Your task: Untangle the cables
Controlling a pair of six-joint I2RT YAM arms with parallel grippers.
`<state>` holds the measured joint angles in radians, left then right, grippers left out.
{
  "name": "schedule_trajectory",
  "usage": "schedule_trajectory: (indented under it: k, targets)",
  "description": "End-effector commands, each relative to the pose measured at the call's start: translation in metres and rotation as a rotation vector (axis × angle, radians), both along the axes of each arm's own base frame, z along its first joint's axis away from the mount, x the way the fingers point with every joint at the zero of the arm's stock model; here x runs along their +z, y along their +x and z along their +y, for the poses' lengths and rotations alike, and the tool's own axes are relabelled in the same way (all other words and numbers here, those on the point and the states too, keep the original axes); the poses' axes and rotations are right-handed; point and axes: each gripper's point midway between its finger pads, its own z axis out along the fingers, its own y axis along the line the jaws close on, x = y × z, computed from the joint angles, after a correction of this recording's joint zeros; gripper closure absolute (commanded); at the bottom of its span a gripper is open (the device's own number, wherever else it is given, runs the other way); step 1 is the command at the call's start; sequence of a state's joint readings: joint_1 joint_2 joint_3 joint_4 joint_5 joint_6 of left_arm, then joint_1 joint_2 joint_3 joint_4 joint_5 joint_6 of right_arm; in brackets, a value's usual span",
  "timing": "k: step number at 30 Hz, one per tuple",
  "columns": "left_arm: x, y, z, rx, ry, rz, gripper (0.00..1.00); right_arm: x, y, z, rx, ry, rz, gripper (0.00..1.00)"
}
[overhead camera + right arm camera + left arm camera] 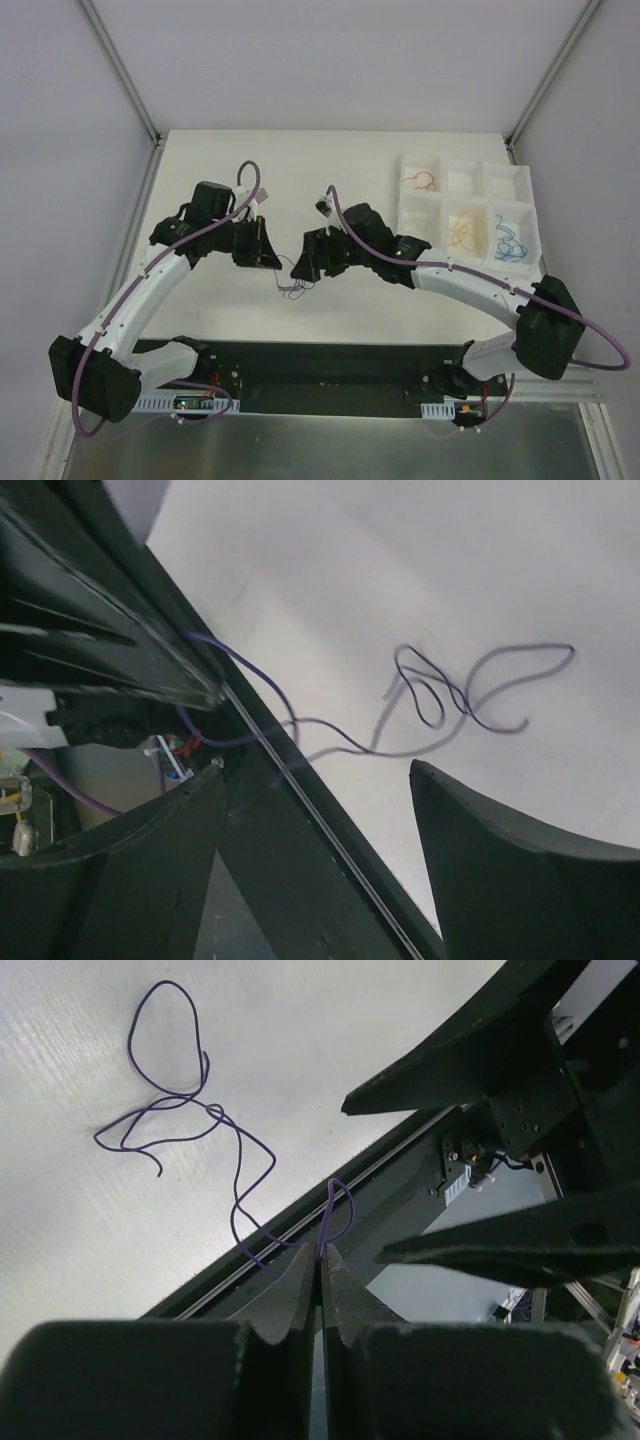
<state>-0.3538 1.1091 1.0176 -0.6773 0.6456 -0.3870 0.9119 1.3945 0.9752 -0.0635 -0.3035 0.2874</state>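
We have our left hand (320, 1252) clenched on the thin cable (212, 1110), which looks light and floppy, its curls hang in the air below that hand, and we think the right hand (315, 770), spread wide and holding nothing, should pinch a loop.

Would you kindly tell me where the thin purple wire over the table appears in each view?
Top external: wire, tiny, at centre.
Left wrist: wire upper left, trailing down into the shut left gripper.
Right wrist: wire centre right.
Shared landmark: table edge.
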Motion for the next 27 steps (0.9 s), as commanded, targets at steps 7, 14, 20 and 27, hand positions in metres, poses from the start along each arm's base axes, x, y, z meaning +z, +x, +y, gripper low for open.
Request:
schedule_trajectory:
  k: [7,14,20,27]
  targets:
    - [0.031,0.004,-0.012,-0.014,-0.079,-0.034,1.00,0.016,0.033,0.024,-0.156,-0.145,-0.090,0.42]
    - [0.068,0.013,-0.017,0.024,-0.130,-0.075,1.00,-0.014,0.047,0.021,-0.253,-0.276,-0.138,0.44]
    - [0.117,0.013,-0.023,0.033,-0.215,-0.127,1.00,-0.039,0.077,-0.004,-0.455,-0.430,-0.133,0.43]
    - [0.205,-0.003,-0.018,0.050,-0.320,-0.298,1.00,-0.068,0.108,-0.074,-0.600,-0.477,-0.028,0.52]
